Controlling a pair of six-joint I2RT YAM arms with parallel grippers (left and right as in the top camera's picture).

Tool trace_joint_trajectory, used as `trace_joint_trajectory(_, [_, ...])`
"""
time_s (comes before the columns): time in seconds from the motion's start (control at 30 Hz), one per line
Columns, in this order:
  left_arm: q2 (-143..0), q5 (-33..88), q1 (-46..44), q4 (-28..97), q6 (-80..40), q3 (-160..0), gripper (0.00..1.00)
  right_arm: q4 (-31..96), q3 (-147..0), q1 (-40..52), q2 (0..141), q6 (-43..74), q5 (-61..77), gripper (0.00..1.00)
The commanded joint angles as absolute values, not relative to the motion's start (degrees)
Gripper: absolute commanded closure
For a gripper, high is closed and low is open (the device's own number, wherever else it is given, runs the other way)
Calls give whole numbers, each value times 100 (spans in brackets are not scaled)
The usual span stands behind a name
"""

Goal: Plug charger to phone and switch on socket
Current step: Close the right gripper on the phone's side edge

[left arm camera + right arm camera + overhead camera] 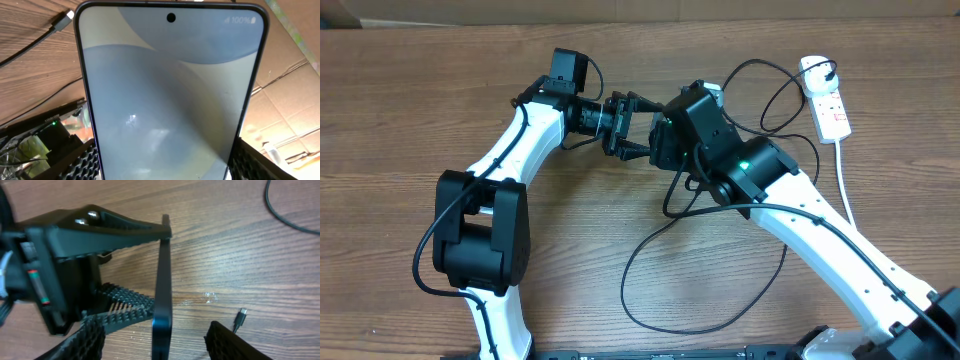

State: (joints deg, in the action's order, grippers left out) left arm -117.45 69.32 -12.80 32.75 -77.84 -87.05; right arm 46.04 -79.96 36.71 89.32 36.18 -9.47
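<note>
Filling the left wrist view, closest to the lens: the phone [170, 100], being clenched across its width by the left gripper [632, 125], punch-hole end pointing away from that palm toward the right arm; standing edge-on between the spread fingers [92, 335] of the right gripper [156, 330], touching neither, so nothing being grasped there; lying loose on the table [270, 255] just beside the other finger, the charger's connector tip [241, 314]; judging the right arm the nearer for fetching it; suspecting the port end sitting hidden toward the left palm; waiting well apart by the far edge, the socket [827, 100].
</note>
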Motion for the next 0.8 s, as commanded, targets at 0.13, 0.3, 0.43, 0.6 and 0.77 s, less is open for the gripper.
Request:
trace_joint_trajectory(0.13, [-11764,7072,-1326,3242,-7780,-8871,47,4545,-8123,3667,9050,3625,-1048,53])
trace_joint_trajectory(0.3, [-11764,7072,-1328,3227,-7728,-8871,47,4550,-8123,3667,9052,3586,-1050,55])
trace_joint_trajectory(0.43, [-11764,7067,-1326,3229,-7520,-8871,48,4580,-8123,3669,9052,3559,-1048,58])
trace_joint_trajectory(0.6, [-11764,7063,-1328,3229,-7474,-8871,48,4589,-8123,3669,9052,3562,-1048,65])
trace_joint_trajectory(0.77, [-11764,7050,-1343,3227,-7474,-8871,47,4567,-8123,3669,9056,3562,-1050,65])
